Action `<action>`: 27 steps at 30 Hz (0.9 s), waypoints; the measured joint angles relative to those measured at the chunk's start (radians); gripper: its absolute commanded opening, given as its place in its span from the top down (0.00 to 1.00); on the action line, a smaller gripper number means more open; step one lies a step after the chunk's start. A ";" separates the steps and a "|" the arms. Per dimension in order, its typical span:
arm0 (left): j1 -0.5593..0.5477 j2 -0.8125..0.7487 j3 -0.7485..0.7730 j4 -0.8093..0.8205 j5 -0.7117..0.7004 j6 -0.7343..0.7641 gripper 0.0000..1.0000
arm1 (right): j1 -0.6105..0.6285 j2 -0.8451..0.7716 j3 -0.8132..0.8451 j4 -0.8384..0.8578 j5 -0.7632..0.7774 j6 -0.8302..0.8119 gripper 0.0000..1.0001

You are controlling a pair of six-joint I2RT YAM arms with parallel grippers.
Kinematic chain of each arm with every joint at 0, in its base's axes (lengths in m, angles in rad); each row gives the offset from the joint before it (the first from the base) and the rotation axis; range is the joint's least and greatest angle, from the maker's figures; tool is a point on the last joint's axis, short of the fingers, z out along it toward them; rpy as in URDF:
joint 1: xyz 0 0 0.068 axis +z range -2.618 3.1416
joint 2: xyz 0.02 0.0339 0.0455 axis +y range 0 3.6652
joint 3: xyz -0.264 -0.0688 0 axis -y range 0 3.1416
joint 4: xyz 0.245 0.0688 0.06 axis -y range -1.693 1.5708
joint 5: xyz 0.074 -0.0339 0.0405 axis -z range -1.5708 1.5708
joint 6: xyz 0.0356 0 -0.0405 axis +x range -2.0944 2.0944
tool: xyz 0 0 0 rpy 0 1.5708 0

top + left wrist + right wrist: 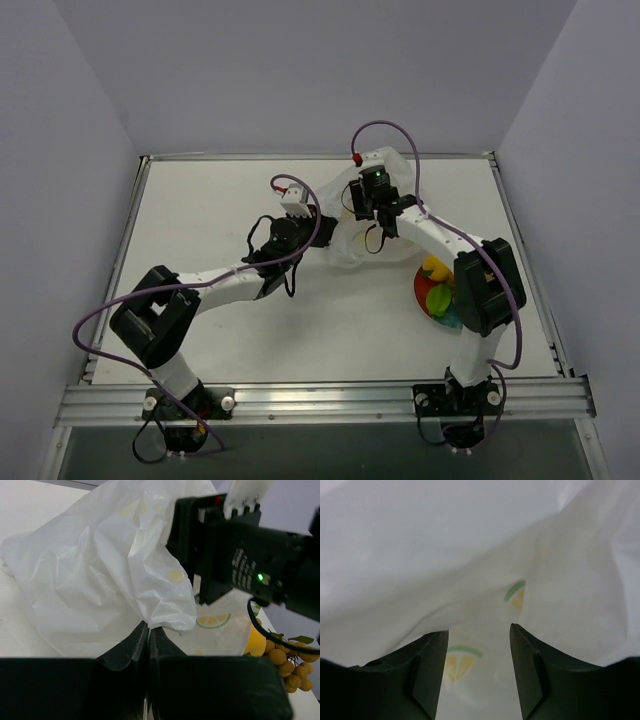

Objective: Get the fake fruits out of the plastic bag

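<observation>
From the top camera I see the plastic bag (345,250) crumpled mid-table, caught between both arms. The left gripper (312,215) comes at it from the left and the right gripper (362,205) from above and to the right. A yellow fruit already sits on the plate (420,295), near the right arm's elbow and well apart from the bag. By my reckoning the job is partly done.

On the left wrist feed, the left gripper (148,630) is clenched on a fold of the plastic bag (100,570), its jaws pressed together with film pinched between them. Past the bag's right edge lie a bunch of longans and an orange-yellow fruit (256,642). I cannot tell whether they are free of the bag or lying in its mouth.

On the right wrist feed, the right gripper (479,655) is spread and holds nothing. White film with lemon-slice prints (nothing else) fills the view just ahead of its fingers (427,670).

I judge the step in hand to be opening or lifting the bag. The left hold anchors it while the right goes for a second grip. The next move calls for closing on film rather than air, then pulling gently so that nothing rolls off the table (220,210).
</observation>
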 measured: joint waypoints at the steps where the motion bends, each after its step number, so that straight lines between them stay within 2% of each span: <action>1: 0.000 0.000 0.000 -0.003 0.002 -0.002 0.98 | -0.021 0.027 0.027 0.013 -0.010 -0.027 0.44; 5: 0.001 0.000 0.005 -0.018 0.006 -0.008 0.98 | -0.068 0.135 0.115 0.072 -0.035 -0.116 0.30; 7: 0.003 0.000 0.012 -0.030 0.007 -0.011 0.98 | -0.079 0.193 0.165 0.082 -0.053 -0.152 0.19; 10: 0.011 0.000 0.029 -0.046 0.010 -0.017 0.98 | -0.096 0.288 0.249 0.099 -0.087 -0.200 0.09; 15: 0.042 0.034 0.092 -0.053 0.020 -0.041 0.98 | -0.134 0.418 0.372 0.101 -0.153 -0.238 0.06; 18: 0.060 0.077 0.135 -0.055 0.032 -0.050 0.98 | -0.147 0.453 0.403 0.116 -0.142 -0.236 0.04; 20: 0.067 0.100 0.151 -0.061 0.033 -0.050 0.98 | -0.153 0.457 0.404 0.131 -0.101 -0.229 0.22; 21: 0.069 0.110 0.156 -0.065 0.033 -0.050 0.97 | -0.154 0.457 0.402 0.146 -0.079 -0.221 0.35; 22: 0.070 0.117 0.158 -0.072 0.032 -0.050 0.98 | -0.154 0.457 0.398 0.167 -0.054 -0.211 0.61; 25: 0.069 0.122 0.159 -0.097 0.032 -0.047 0.98 | -0.153 0.456 0.372 0.238 -0.004 -0.180 0.96; 27: 0.069 0.121 0.159 -0.106 0.031 -0.045 0.98 | -0.153 0.444 0.334 0.282 0.006 -0.161 1.00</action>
